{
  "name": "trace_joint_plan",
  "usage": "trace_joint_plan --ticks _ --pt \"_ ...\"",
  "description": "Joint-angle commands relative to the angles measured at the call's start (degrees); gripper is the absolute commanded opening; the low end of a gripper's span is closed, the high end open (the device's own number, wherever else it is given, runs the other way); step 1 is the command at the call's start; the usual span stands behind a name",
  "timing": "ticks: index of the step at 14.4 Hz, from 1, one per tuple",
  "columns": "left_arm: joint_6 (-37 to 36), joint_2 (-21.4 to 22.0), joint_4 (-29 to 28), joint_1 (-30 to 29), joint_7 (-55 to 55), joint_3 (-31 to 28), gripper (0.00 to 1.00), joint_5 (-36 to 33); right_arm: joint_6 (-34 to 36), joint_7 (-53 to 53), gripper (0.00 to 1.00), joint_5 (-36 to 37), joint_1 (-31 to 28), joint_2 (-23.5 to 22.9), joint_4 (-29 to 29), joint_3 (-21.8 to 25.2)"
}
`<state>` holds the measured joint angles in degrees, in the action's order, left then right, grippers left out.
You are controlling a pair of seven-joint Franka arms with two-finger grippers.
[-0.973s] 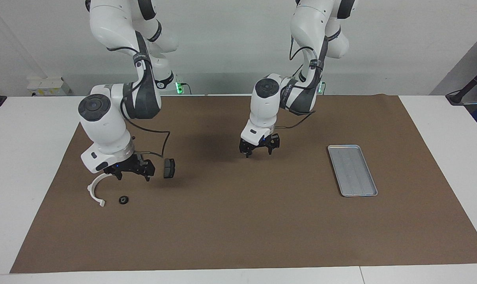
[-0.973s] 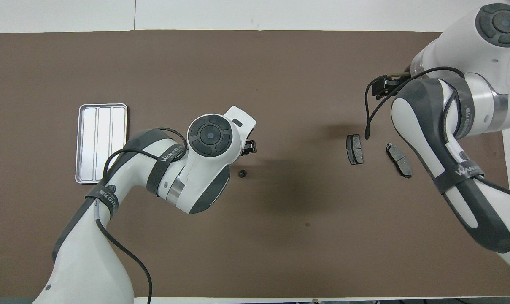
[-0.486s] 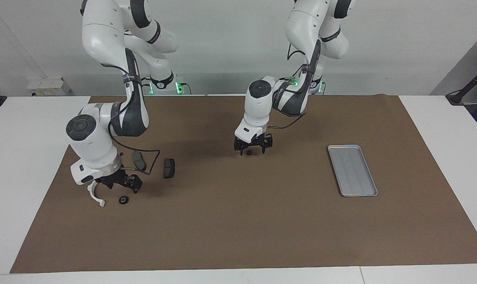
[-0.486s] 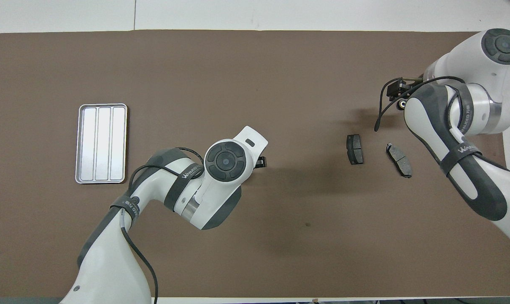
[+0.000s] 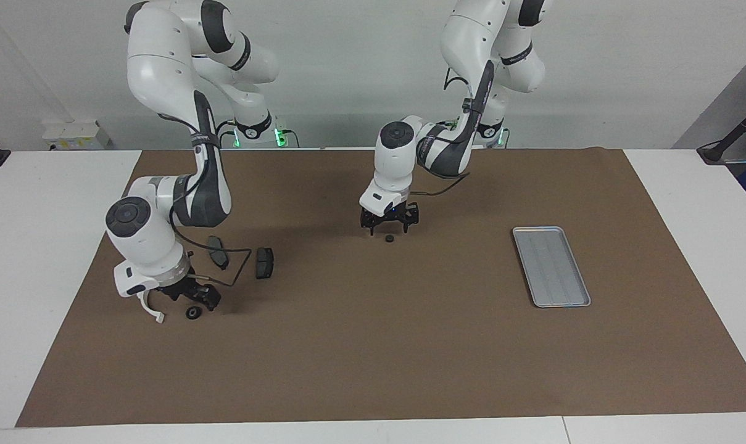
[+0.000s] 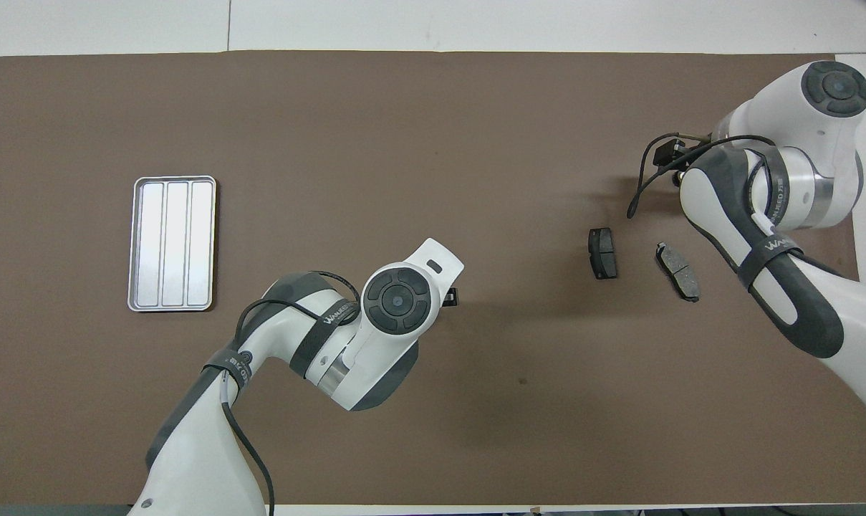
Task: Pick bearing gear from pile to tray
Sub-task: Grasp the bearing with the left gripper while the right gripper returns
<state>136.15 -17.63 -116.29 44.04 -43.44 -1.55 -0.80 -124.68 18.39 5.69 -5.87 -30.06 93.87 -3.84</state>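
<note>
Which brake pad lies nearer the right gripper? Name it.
The tilted brake pad, toward the right arm's end, beside the right gripper; the upright pad lies toward mid-table.

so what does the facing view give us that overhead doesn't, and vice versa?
Facing only: the white curved arc at the right gripper, covered by that arm from above, and the whole of a small black round piece there, partly seen from above; another small black round piece on the mat just below the left gripper; both grippers' open fingers; the arm bases.
Overhead only: the tray's three lengthwise channels, plainly seen, and the arms' upper sides.
Both: the tray, empty, toward the left arm's end; two dark brake-pad pieces toward the right arm's end; brown mat.
</note>
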Motion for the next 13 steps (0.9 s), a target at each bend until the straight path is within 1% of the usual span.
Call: trace_joint_plan --ticks 1,3,6,10,13 --pt "1.93 2.78 -4.12 0.88 -0.07 -0.91 1.00 0.27 -1.17 1.82 1.00 1.08 -0.98 -0.70 0.26 -0.73" --pt "2.10 2.78 -4.03 0.88 0.11 -1.00 1.00 0.09 -1.44 2.18 0.99 1.26 -0.98 -1.14 0.27 -0.73" --pt "2.10 2.34 -3.77 0.70 0.11 -1.17 0.95 -0.70 -3.37 2.00 0.95 1.61 -1.60 -2.10 0.62 -0.73" --pt "3.59 1.90 -2.98 0.09 0.11 -1.26 0.95 -1.66 -5.21 1.92 0.94 2.14 -1.69 -2.63 0.53 -0.73" --pt "3.68 0.85 -1.23 0.00 0.20 -1.26 0.95 -2.28 -5.48 2.09 0.93 2.14 -1.78 -2.99 0.62 -0.73"
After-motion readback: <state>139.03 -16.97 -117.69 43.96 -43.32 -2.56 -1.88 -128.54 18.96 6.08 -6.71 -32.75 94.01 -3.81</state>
